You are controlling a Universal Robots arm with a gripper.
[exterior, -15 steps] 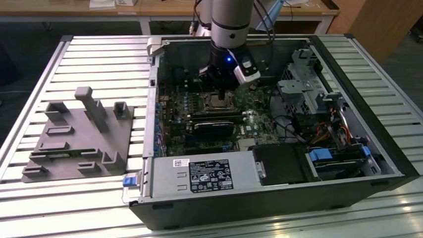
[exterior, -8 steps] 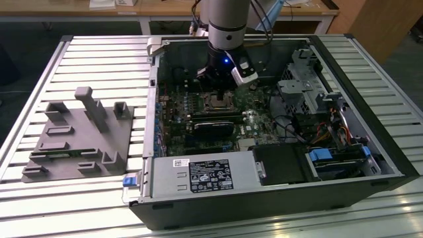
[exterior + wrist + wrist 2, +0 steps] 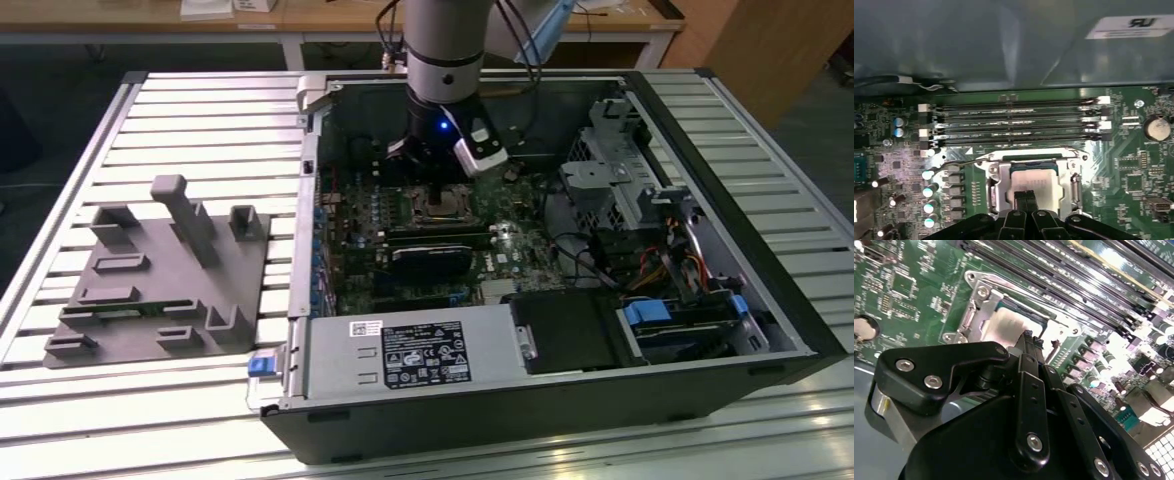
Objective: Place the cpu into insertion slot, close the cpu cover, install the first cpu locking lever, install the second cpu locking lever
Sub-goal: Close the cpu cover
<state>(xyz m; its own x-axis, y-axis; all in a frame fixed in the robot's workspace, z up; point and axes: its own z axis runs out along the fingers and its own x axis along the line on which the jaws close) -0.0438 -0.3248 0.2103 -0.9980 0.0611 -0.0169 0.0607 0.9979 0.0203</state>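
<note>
The end effector (image 3: 1027,195) has its two black fingers pressed together with nothing pinched between them. In both wrist views the tips hang over the near edge of the cpu (image 3: 1036,180), and whether they touch its top cannot be told. The cpu sits in its socket, its dull silver top showing through the open centre of the cpu cover (image 3: 994,187), whose metal frame lies flat around it. A thin wire lever (image 3: 961,164) runs out from one corner of the cover toward a row of small capacitors (image 3: 929,190); whether it is hooked down cannot be told. Just beyond the socket lie four long memory slots (image 3: 1014,120), side by side on the green motherboard (image 3: 1134,165), with a round coin battery (image 3: 1156,127) past their end. In the exterior view the arm (image 3: 441,50) reaches straight down into an open computer case (image 3: 561,410) that lies on its side on a slatted metal surface (image 3: 200,110). A labelled grey power supply box (image 3: 400,355) fills the case's near edge. On the surface toward the exterior view's left, well apart from the case, stands a grey fixture (image 3: 147,290) with upright posts.
</note>
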